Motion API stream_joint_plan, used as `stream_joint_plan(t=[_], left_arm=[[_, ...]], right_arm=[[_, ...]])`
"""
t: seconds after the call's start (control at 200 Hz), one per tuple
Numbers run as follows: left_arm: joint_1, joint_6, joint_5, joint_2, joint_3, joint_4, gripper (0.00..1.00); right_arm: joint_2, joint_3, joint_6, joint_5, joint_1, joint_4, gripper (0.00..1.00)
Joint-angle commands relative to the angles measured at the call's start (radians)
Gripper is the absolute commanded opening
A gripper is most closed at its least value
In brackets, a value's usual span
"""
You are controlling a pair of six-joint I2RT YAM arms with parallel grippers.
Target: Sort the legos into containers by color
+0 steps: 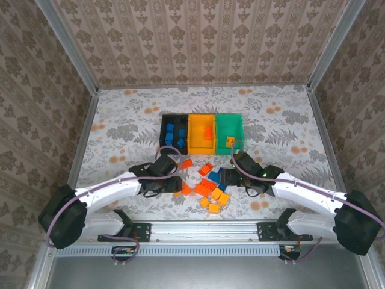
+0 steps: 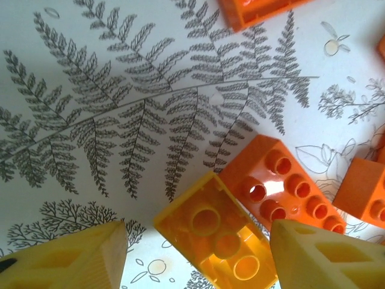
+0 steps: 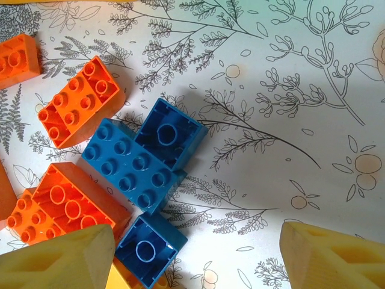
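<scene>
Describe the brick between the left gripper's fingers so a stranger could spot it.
Find the loose pile before the bins, then the left gripper at its left edge. The brick between its fingers is yellow-orange and lies hollow side up; the red-orange brick beside it shows studs.

Fern-printed table (image 1: 289,120), three joined containers (image 1: 230,118) mid-table, loose legos (image 1: 206,169) scattered just nearer

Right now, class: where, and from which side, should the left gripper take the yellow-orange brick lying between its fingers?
Probably from above, pinching the yellow-orange brick across its long walls: it lies hollow side up, slanted to the left gripper, so turn the wrist. The red-orange brick crowds one wall.
</scene>
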Motion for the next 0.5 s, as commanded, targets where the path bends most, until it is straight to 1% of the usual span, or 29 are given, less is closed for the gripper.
stream_joint_plan(t=[0.0,0.095,0.275,0.495], left_arm=[[-0.007,0.003,-0.026,0.048,-0.013,-0.076,0.6],[-0.005,0.005,-0.042,0.079,-0.011,-0.104,0.54],[0.011,-0.006,-0.053,0.07,-0.018,-0.16,0.49],[0.026,-0.003,-0.079,-0.006,-0.014,-0.235,0.48]], right_arm=[[-0.018,-0.006,0.01,0.03,0.007,-0.032,0.74],[-0.021,-0.006,0.009,0.035,0.007,-0.037,0.74],[-0.035,-0.017,0.009,0.046,0.006,-0.037,0.75],[-0.039,-0.02,0.003,0.056,0.007,-0.033,0.75]])
